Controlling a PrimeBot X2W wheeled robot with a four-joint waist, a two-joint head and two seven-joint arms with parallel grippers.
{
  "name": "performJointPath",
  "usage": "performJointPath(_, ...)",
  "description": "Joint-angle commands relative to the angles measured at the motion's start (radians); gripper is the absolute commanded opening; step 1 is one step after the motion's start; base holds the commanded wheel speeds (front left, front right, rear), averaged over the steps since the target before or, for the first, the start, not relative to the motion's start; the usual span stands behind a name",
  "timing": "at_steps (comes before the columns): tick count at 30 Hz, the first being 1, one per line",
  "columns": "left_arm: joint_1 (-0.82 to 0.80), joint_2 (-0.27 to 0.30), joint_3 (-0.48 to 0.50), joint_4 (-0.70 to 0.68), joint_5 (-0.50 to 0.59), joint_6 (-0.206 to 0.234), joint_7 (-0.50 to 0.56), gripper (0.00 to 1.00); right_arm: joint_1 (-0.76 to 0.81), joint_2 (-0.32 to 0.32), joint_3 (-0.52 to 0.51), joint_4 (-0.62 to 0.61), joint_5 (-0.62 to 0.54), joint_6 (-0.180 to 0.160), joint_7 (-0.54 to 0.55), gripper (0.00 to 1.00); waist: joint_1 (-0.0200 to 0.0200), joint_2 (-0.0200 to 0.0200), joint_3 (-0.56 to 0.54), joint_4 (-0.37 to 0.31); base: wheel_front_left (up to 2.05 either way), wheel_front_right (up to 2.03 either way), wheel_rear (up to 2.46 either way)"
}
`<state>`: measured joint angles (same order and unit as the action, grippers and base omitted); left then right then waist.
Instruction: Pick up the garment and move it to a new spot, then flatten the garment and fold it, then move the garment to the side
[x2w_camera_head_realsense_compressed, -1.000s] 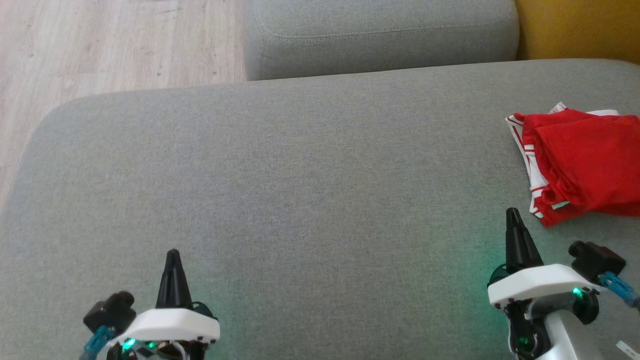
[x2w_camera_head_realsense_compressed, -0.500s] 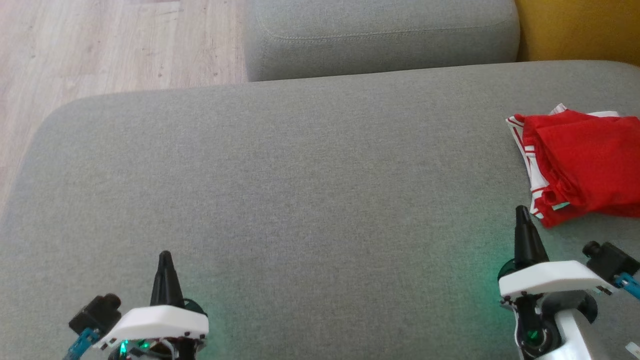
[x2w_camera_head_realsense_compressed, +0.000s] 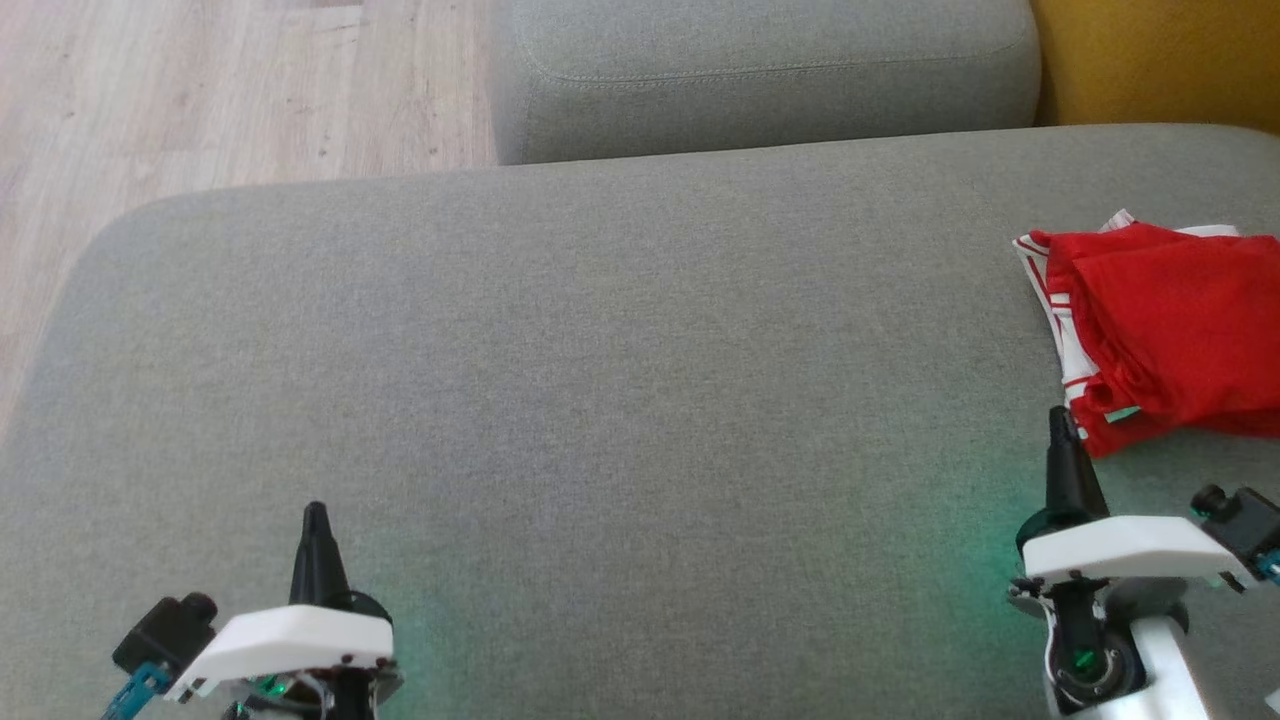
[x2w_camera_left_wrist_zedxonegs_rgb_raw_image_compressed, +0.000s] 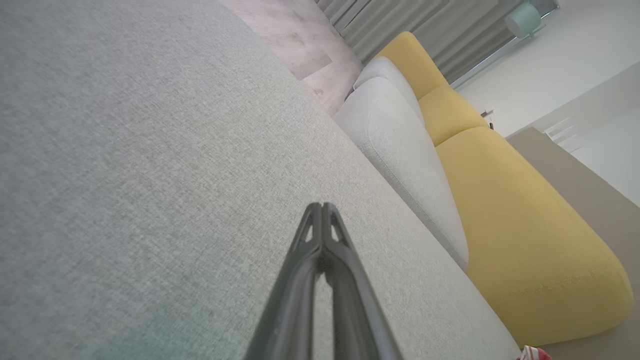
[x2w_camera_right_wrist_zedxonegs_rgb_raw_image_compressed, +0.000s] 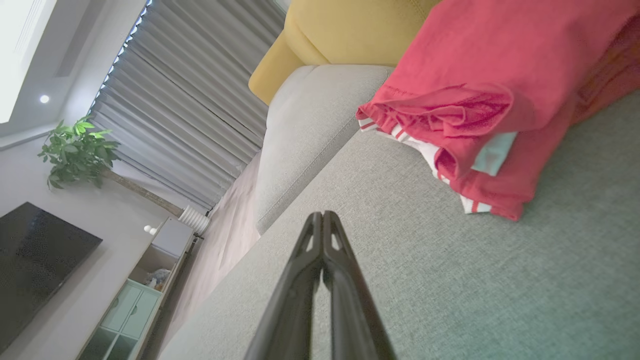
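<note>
Both arms sit low at the near edge of the big grey fabric sofa cushion (x2w_camera_head_realsense_compressed: 600, 400), white wrist housings level, fingers pointing fwd away from the robot.

Left gripper (x2w_camera_head_realsense_compressed: 315, 512): the two long dark fingers are pinched together into one spike. Left wrist view agrees, w/ the tips (x2w_camera_left_wrist_zedxonegs_rgb_raw_image_compressed: 322, 206) meeting over plain grey fabric. Ahead and to its right there's a smaller grey back cushion (x2w_camera_left_wrist_zedxonegs_rgb_raw_image_compressed: 400, 150), and past that a yellow upholstered seat (x2w_camera_left_wrist_zedxonegs_rgb_raw_image_compressed: 510, 215).

Right gripper (x2w_camera_head_realsense_compressed: 1058, 415): same deal, fingers pressed tight on each other, gripping nothing, and the spike leans a touch to the left. This arm reaches a bit further fwd than the left one.

The folded red fabric garment (x2w_camera_head_realsense_compressed: 1170, 320) w/ white striped trim lies on the cushion just ahead and to the right of the right gripper's tip. In the right wrist view a strip of grey cushion shows btwn the tips (x2w_camera_right_wrist_zedxonegs_rgb_raw_image_compressed: 322, 214) and the garment's near corner (x2w_camera_right_wrist_zedxonegs_rgb_raw_image_compressed: 480, 75), so close but apart. From the left gripper it's well off to the right.
</note>
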<state>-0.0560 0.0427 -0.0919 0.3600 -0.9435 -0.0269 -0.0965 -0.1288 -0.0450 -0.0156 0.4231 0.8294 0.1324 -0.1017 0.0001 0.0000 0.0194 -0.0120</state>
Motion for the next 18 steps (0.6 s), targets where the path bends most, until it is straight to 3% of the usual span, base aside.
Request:
performJointPath(1, -0.044, 0.003, 0.031, -0.037, -0.025, -0.008, 0.005, 0.00, -0.018, -0.003, 0.000, -0.043, 0.032, -0.001, 0.010, 0.00, 0.0000, 0.0000, 0.000, 0.000, 0.00, 0.00, 0.00)
performJointPath(18, -0.046, 0.004, 0.073, -0.055, -0.179, -0.031, 0.054, 0.00, -0.009, -0.003, -0.024, -0.075, 0.211, -0.001, 0.059, 0.00, 0.0000, 0.0000, -0.004, 0.003, 0.00, 0.00, 0.00)
